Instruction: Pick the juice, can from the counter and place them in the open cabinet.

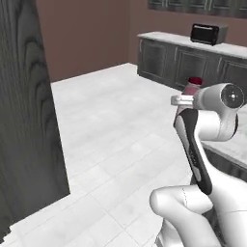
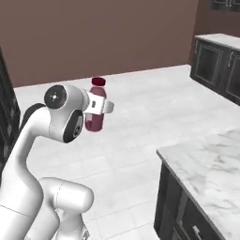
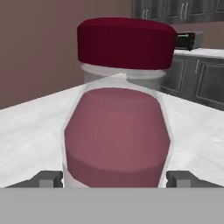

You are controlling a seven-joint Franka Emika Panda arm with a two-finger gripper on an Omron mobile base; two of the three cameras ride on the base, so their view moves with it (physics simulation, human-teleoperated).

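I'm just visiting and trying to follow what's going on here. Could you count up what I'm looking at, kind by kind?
Juice bottles: 1, held upright in the gripper, above the floor
Toaster ovens: 1, on the far counter
Marble counters: 2
Tall dark cabinets: 1
Total: 5

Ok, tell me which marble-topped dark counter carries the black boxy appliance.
The far counter along the brown back wall: the black appliance sits on it. The nearer veined counter lies right beside the arm.
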